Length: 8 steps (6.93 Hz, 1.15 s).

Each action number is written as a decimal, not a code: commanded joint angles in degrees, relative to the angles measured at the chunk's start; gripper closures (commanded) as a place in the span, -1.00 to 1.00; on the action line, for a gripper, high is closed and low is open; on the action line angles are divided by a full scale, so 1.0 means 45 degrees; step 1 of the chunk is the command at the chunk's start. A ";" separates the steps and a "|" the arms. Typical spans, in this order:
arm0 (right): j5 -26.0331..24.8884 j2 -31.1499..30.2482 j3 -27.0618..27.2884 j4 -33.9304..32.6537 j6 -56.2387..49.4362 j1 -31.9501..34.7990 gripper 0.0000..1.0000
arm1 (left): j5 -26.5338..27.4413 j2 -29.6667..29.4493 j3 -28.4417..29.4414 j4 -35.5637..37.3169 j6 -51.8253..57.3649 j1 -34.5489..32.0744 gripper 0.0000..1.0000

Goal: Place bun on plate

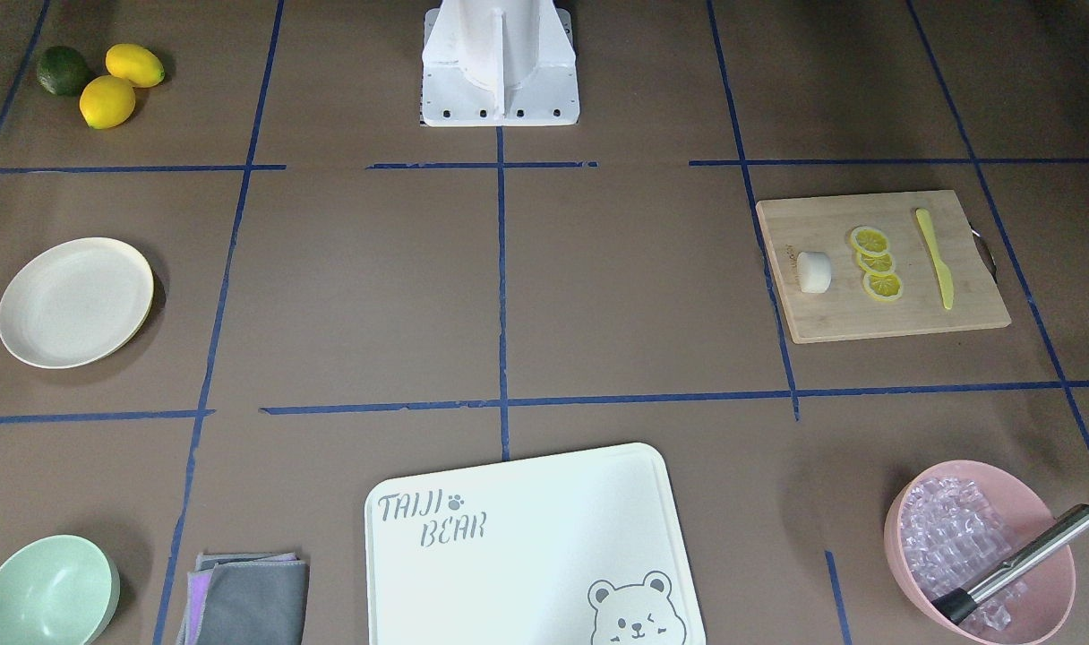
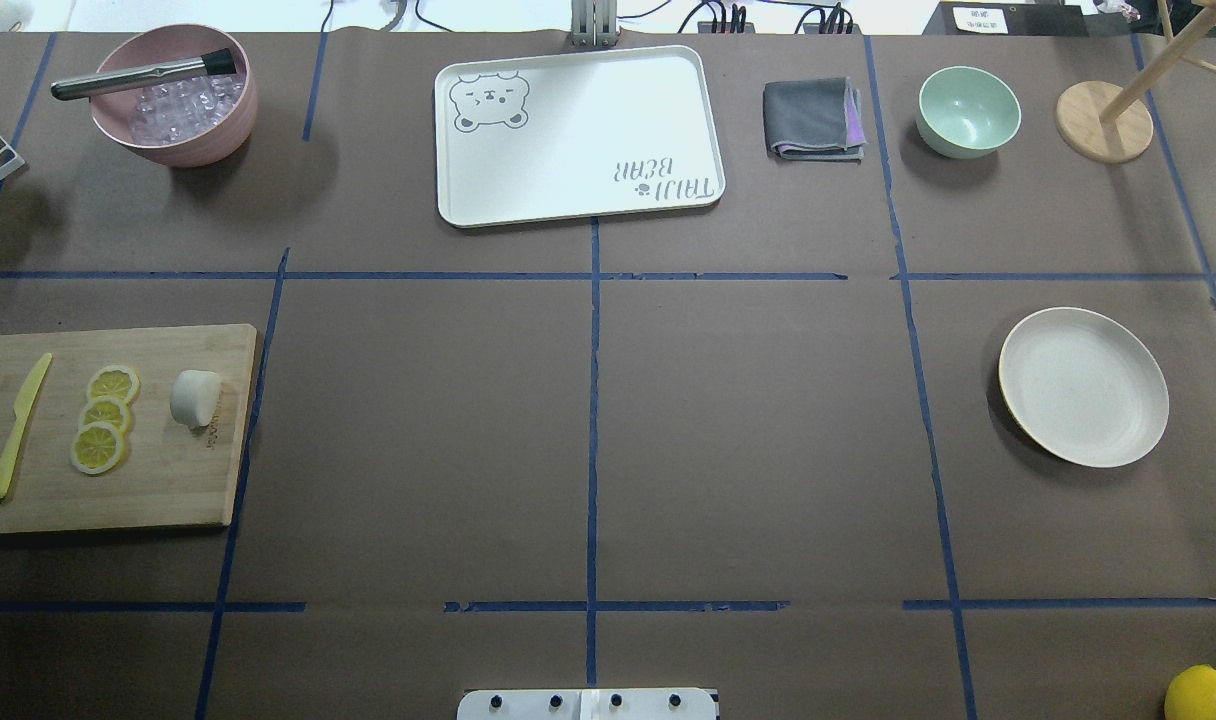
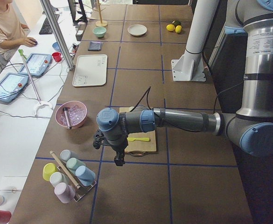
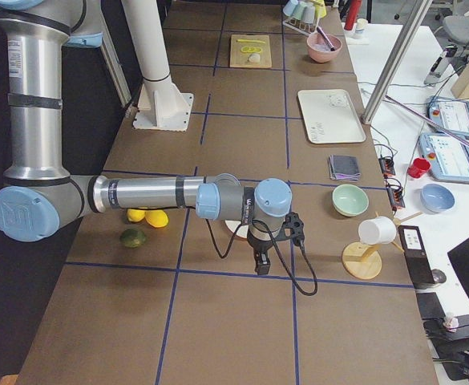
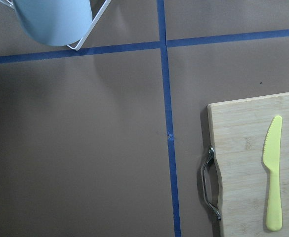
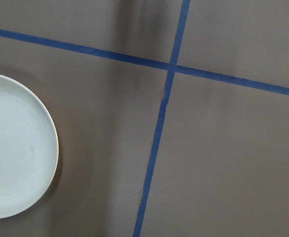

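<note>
Bun (image 2: 196,397) on the cutting board (image 2: 168,480), beside the lemon slices (image 2: 106,415).
The plate (image 2: 1083,386) sits well apart from the board. The left end effector (image 3: 119,156) hangs past the board's handle end, and the right end effector (image 4: 261,261) is far from the board; I cannot tell either's opening.

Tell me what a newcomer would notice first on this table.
The white bun lies on the wooden cutting board at the robot's left, beside three lemon slices. The cream plate sits bare far across on its right. Between them, on the far edge, lies a big white bear-print board.
</note>
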 commanded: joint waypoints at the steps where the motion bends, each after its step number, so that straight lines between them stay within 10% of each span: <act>1: 0.0009 0.0000 -0.0007 0.0000 0.0000 -0.0008 -0.99 | -0.0013 0.0000 -0.0008 -0.0020 0.0000 0.0000 -1.00; 4: 0.0724 0.0019 0.0089 0.0155 0.0600 -0.0395 -1.00 | -0.0013 -0.0019 -0.0008 -0.0001 0.0000 0.0000 -1.00; 8: 0.0364 -0.0508 -0.2265 0.9332 0.8731 -0.3789 -0.98 | -0.0013 -0.0019 -0.0028 -0.0020 0.0020 0.0020 -1.00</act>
